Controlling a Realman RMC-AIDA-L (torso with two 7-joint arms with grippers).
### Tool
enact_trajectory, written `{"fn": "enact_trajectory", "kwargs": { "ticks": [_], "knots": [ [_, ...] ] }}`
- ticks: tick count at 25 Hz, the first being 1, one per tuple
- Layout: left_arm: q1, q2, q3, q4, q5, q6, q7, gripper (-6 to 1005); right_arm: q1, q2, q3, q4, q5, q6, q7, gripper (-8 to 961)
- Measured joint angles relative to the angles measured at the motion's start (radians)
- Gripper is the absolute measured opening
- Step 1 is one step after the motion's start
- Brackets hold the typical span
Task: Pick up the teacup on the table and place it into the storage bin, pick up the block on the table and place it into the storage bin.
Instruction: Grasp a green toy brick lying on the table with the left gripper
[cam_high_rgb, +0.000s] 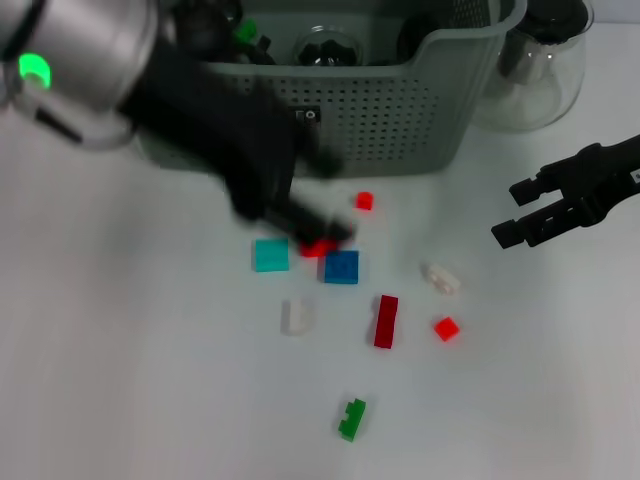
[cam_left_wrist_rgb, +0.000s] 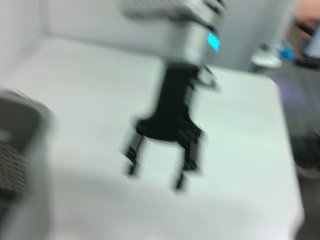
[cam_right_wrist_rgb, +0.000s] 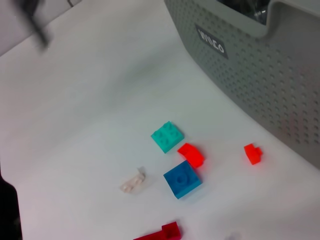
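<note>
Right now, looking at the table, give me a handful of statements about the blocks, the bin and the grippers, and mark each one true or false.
1. The teal block lies on the table beside the blue block. True.
2. The storage bin is red. False: it is grey-green with perforated sides.
3. The right gripper hangs off to the side, away from the blocks, with its fingers apart. True.
4. The green block is inside the storage bin. False: it lies on the table, the block farthest from the bin.
5. The left gripper is raised over the blocks. True.
6. The dark red long block stands on the blue block. False: it lies on the table, apart from it.
</note>
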Motion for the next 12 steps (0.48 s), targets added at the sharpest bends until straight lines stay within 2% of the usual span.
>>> {"fn": "enact_trajectory", "kwargs": {
  "ticks": [1,2,3,6,8,12],
  "knots": [
    [0.03,0.004,0.069,0.003,0.003,0.009,0.004,680,0.0,0.0,0.002,0.001,0.0,0.002,0.001,914],
    [0.03,0.004,0.069,0.003,0.003,0.009,0.004,680,0.0,0.0,0.004,0.002,0.0,0.005,0.001,914],
    [0.045,0.004,0.111,0.003,0.014,0.009,0.01,679,0.0,0.0,0.007,0.004,0.0,0.007,0.001,914],
    [0.069,-0.016,0.196,-0.003,0.085,-0.004,0.03,677,0.0,0.002,0.01,0.009,0.0,0.014,0.002,912],
    [0.087,-0.036,0.303,-0.009,0.152,-0.026,0.054,677,0.001,0.003,0.01,0.01,-0.001,0.018,0.002,912],
    [0.117,-0.043,0.551,-0.027,0.239,-0.125,0.077,678,0.002,0.005,0.01,0.01,0.0,0.028,0.002,914]
  ]
}}
